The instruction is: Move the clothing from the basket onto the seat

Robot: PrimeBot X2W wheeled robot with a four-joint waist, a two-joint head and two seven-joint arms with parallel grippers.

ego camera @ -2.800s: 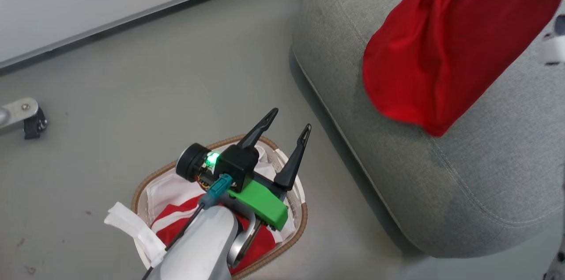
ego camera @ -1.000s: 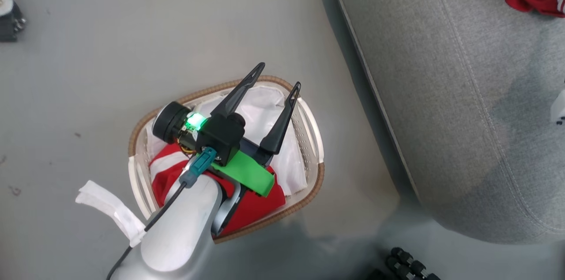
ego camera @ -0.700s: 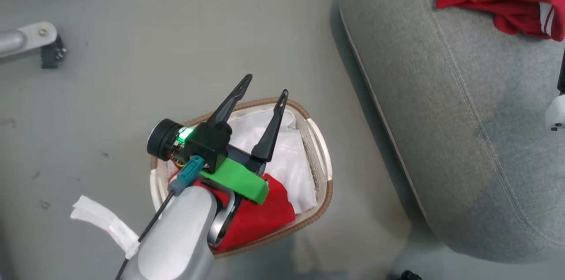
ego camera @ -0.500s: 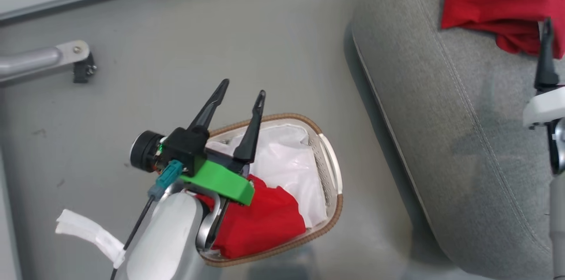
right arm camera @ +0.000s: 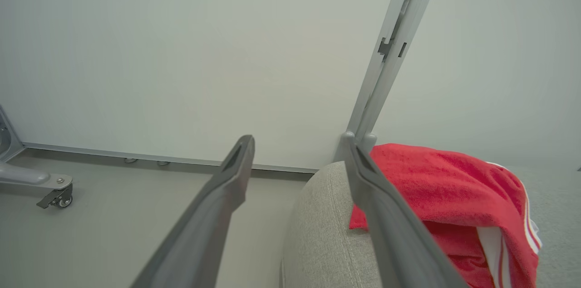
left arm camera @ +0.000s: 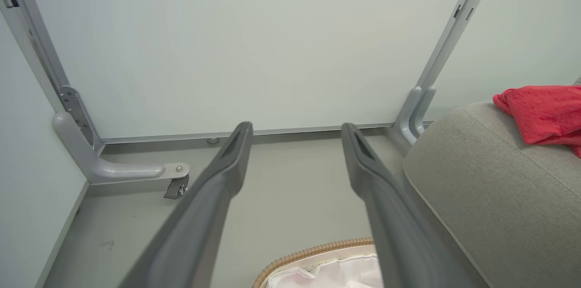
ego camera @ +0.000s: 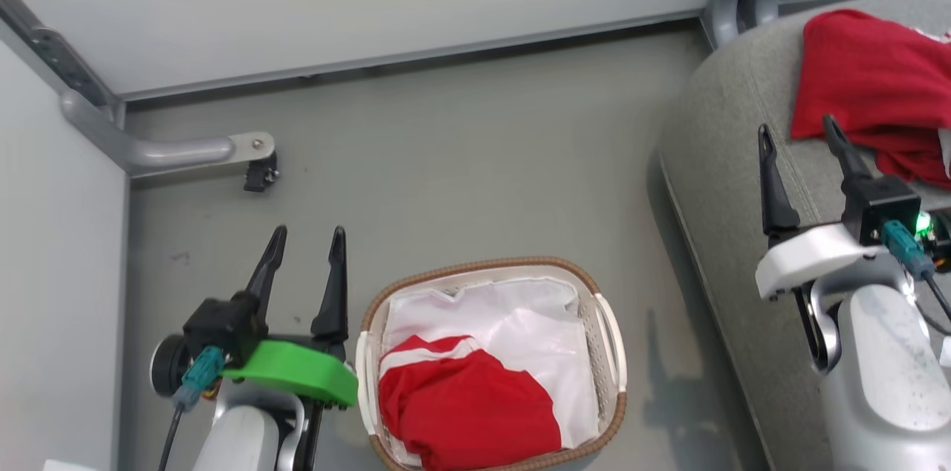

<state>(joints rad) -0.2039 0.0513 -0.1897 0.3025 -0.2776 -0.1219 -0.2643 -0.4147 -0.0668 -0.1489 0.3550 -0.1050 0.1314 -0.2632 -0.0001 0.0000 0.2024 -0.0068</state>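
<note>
Once above basket [ego camera: 475, 264], left hand [ego camera: 309, 233] beside.

Even, soft light; faint floor [ego camera: 461, 159] shadows; wrist-view fingers [left arm camera: 204, 215] blurred.

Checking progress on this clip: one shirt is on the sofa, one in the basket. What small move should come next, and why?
Probably swing the open left gripper rightward over the basket toward the red shirt inside: it hangs empty over the floor beside the basket, nearer than the right gripper.
</note>
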